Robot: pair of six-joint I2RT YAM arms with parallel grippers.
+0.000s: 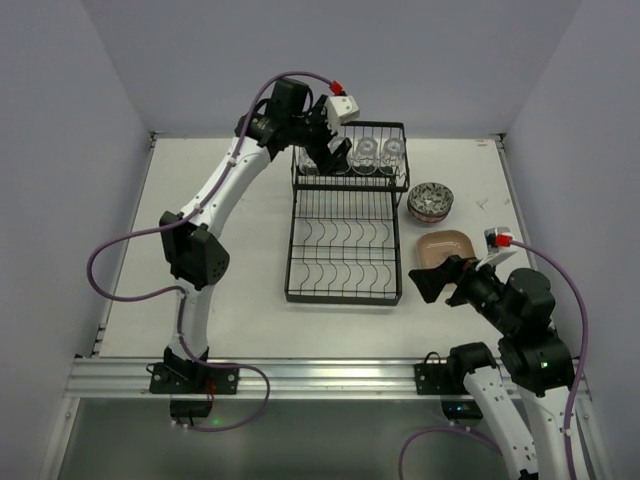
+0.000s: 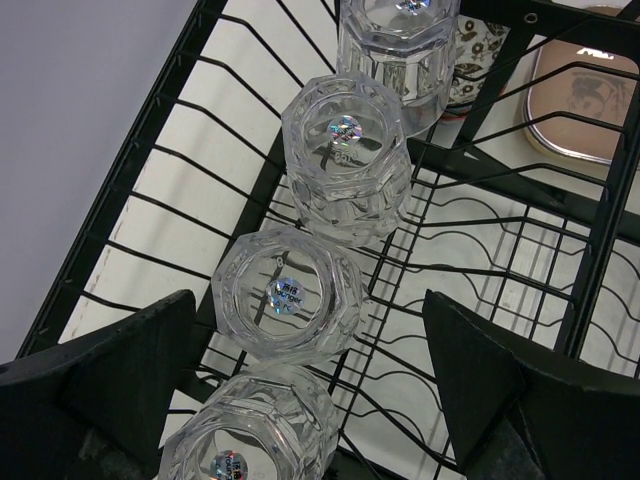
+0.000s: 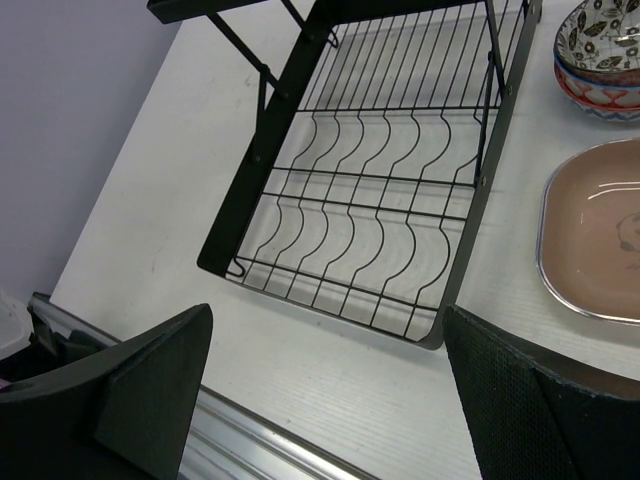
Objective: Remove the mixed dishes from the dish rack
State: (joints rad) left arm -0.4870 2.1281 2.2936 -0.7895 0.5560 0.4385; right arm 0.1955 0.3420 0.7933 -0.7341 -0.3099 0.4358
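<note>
**Left arm poised over the glasses on the upper shelf.** The left gripper (image 2: 308,300) hangs with its jaws spread wide and nothing between the pads but air. In the wrist view it brackets one clear glass (image 2: 288,295) from above. The right gripper (image 3: 328,320) is likewise released and empty, near the front corner of the dish rack (image 3: 270,150).

Four glasses stand in a single row on the rack's raised shelf (image 1: 352,128), each touching or just beside the next. The curved plate prongs of the lower tier hold nothing. Already out on the table, right of the rack, lie the stacked patterned bowls (image 1: 430,203) and a brown plate (image 1: 443,248).

*Step in hand (a judgement):* taking one glass off the shelf.
- Centre the jaws on the bracketed glass and descend straight.
- Close across opposite flats rather than corners.
- Lift vertically until the base clears the shelf rail; the neighbours stand close enough to be nudged by a finger.

*Materials:*
- The glasses are thick, faceted and eight-sided, glossy and probably slippery, each with a small iridescent sticker at its centre.
- The rack is thin black wire on a heavier rectangular frame.
- The plate is a smooth rounded square with a pale rim.
- The finger pads are matte black and finely textured.
</note>
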